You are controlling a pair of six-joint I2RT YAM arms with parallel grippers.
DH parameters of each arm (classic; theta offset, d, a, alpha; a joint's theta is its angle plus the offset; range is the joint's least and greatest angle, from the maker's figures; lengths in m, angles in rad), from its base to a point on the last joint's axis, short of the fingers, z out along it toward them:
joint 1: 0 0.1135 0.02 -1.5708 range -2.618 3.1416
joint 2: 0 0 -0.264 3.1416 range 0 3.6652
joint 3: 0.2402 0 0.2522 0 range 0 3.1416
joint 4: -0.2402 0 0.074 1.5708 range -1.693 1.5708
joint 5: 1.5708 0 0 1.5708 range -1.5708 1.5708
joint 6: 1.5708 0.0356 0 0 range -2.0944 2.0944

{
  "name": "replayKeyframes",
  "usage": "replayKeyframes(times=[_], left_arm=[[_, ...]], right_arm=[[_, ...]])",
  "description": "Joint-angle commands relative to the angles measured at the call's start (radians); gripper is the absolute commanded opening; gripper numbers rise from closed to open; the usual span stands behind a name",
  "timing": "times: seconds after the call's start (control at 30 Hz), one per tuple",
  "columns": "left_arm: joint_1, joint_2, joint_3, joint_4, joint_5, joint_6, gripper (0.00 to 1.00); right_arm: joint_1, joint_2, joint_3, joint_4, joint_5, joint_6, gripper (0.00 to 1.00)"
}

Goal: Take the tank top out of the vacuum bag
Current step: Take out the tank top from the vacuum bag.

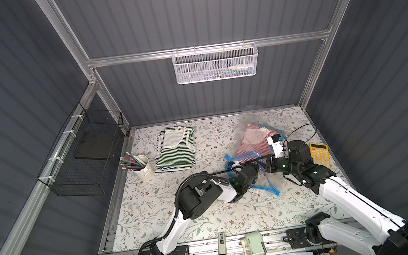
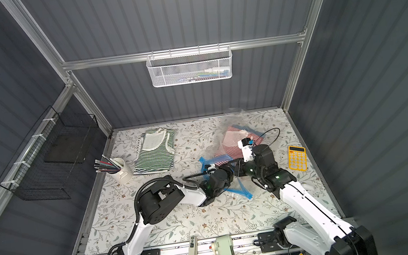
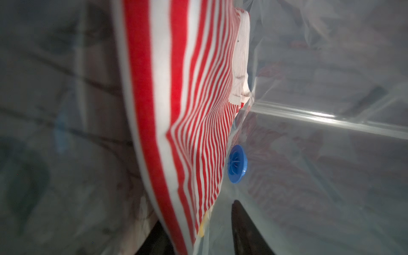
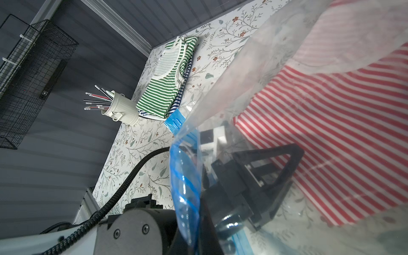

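On the table (image 1: 208, 217), right of middle, lies the vacuum bag (image 1: 248, 121) with the red-striped tank top (image 1: 253, 139) inside it. The right pincer (image 1: 264, 164) is closed on the blue zip edge (image 4: 184, 176) and lifts it, likely to keep the mouth gaping. The left pincer (image 3: 196, 223) reaches in through that mouth, jaws apart astride the top's hem and not clamped, seemingly ready to grip and draw it out.

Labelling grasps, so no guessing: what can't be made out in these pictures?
- Right gripper fingertips: both top views, hidden by the vacuum bag.
- Left gripper grip on the tank top: left wrist view, cut off by the edge.
- White basket contents: top views, too small.
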Motion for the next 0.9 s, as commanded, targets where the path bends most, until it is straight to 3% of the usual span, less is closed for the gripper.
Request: replayKeyframes(times=[0.0,0.27,0.47,0.87], left_arm=[[0.002,-0.016,0.009,-0.028,-0.004,-0.028,0.43],[0.001,-0.071,-0.033,-0.049,0.023,-0.012,0.44],[0.03,-0.045,-0.034,0.053,0.076,0.001,0.44],[0.03,-0.034,0.022,-0.161,0.109,-0.021,0.47]], right_arm=[[0.004,-0.002,-0.006,0.01,-0.013,0.004,0.0],[0.005,-0.012,-0.01,0.006,-0.006,0.002,0.0],[0.006,-0.011,-0.008,0.014,-0.029,0.027,0.0],[0.006,-0.042,-0.016,-0.014,0.0,0.015,0.0]])
